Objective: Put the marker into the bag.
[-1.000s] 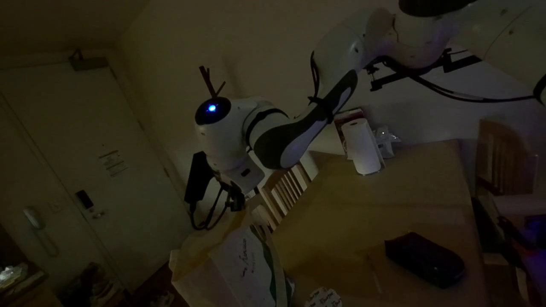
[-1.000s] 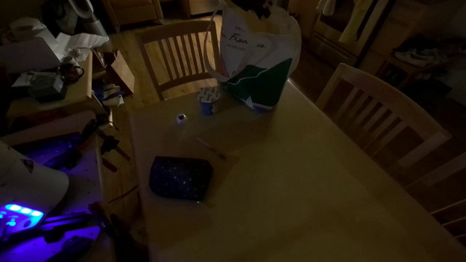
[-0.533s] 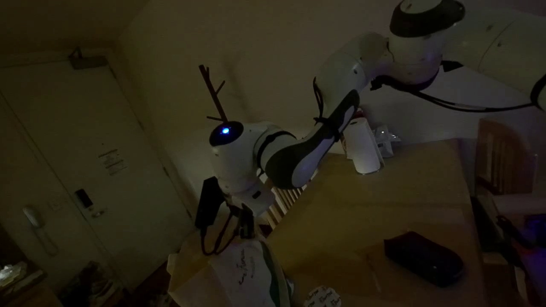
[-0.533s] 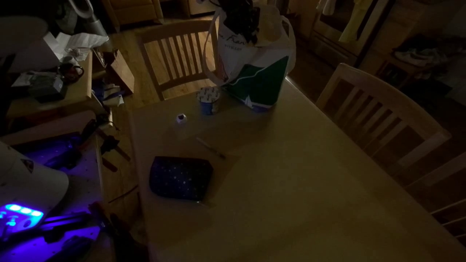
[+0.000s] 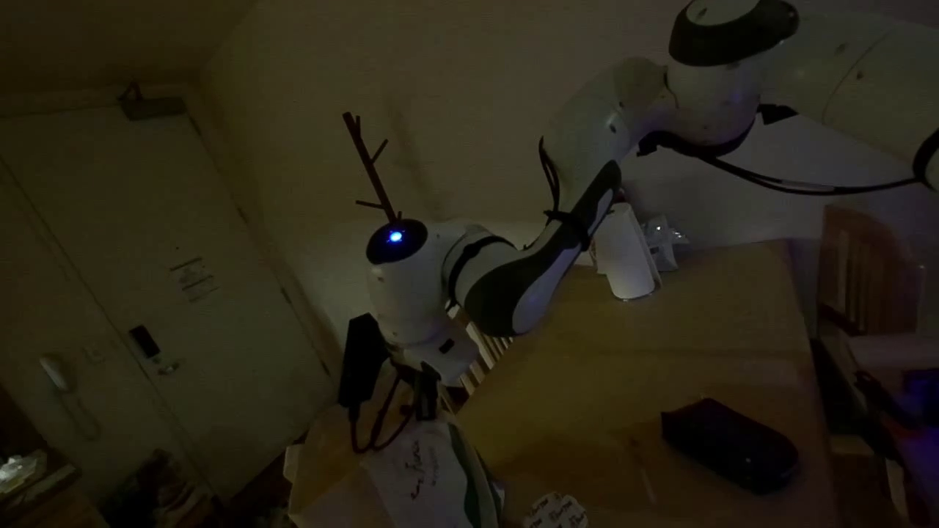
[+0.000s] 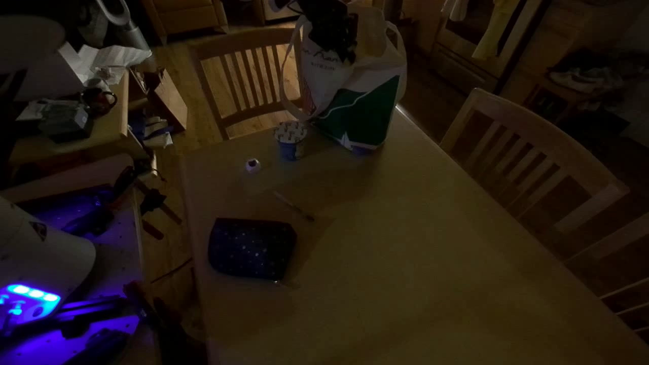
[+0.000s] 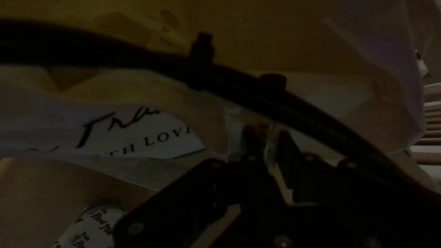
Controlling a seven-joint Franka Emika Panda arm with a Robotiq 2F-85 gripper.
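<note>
The white bag (image 6: 365,114) with lettering and a green patch stands open at the table's far corner. It also shows in an exterior view (image 5: 414,480) and in the wrist view (image 7: 168,137). My gripper (image 6: 347,55) is at the bag's rim and covers part of the lettering; I cannot tell how far inside it is. In the wrist view my gripper (image 7: 270,141) has its fingertips close together on a slim pale, glossy stick, seemingly the marker (image 7: 272,148). A dark cable crosses in front of it. A second slim pen (image 6: 294,206) lies on the table.
A dark dotted pouch (image 6: 252,248) lies on the table (image 6: 431,253) near the pen. A tub with a patterned lid (image 6: 290,137) stands beside the bag, with a small white item (image 6: 252,165) near it. A paper towel roll (image 5: 623,257) and chairs (image 6: 542,162) are around.
The arm has come down, and the gripper has dropped to the bag's rim, now covering part of the lettering. The bag has shifted slightly. The pen and pouch on the table have not moved.
</note>
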